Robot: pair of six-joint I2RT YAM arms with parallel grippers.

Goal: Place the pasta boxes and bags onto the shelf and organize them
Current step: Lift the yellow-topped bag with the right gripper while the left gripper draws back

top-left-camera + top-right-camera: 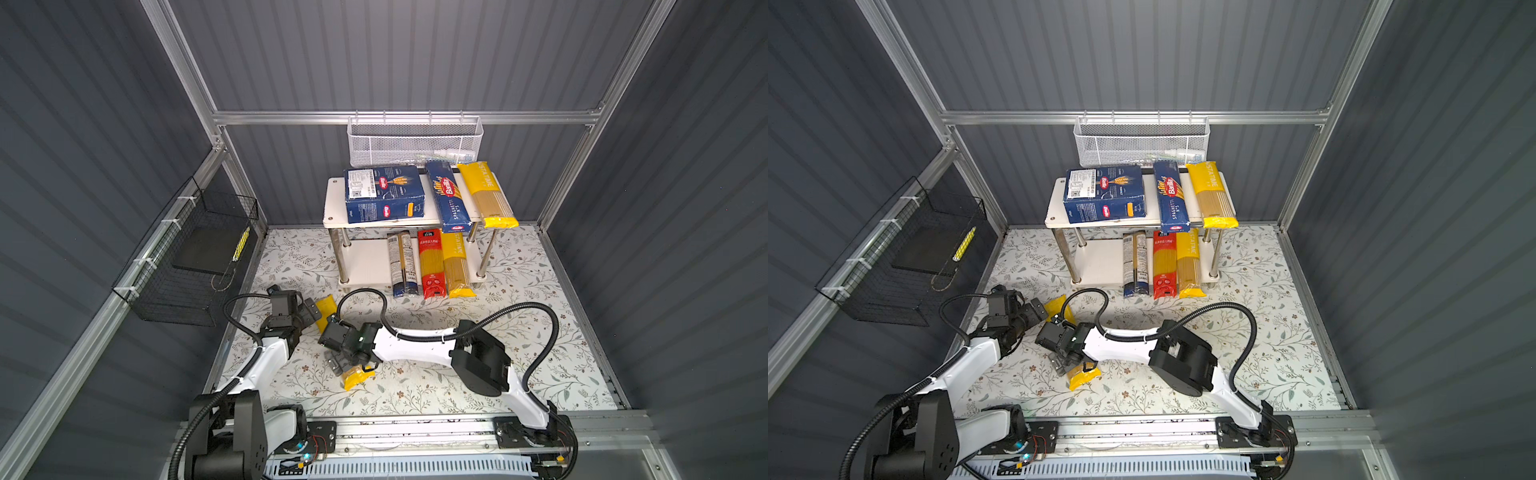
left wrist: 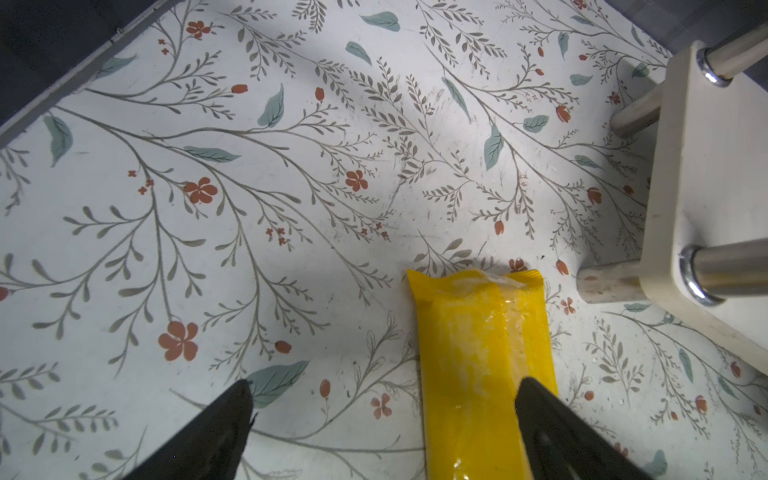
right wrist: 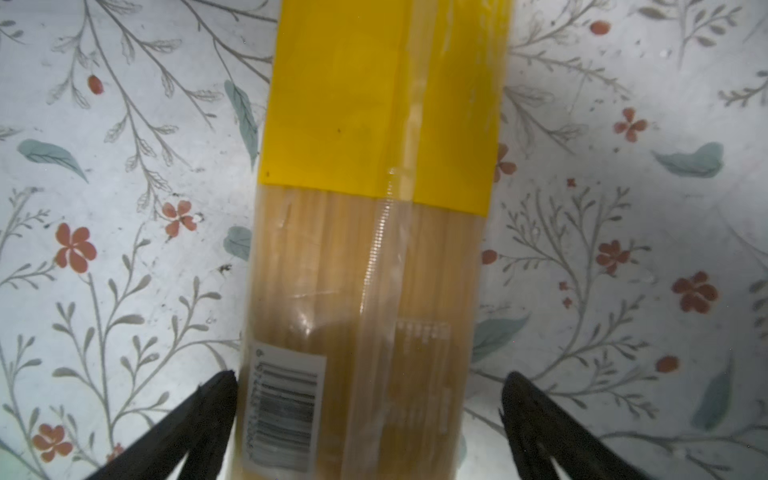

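In both top views the white right arm hid the middle of the yellow-ended clear spaghetti packet on the floral tabletop. Its white barcode label was too blurred to read.

Shelf top: 2 boxes, yellow bag; lower: 3 bags; 5th bag on mat.

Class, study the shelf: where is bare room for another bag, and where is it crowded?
Free: the left half of the lower board, between the left legs and the blue-labelled bag. Only a thin strip left of the wide box on top. Both right halves are crowded.
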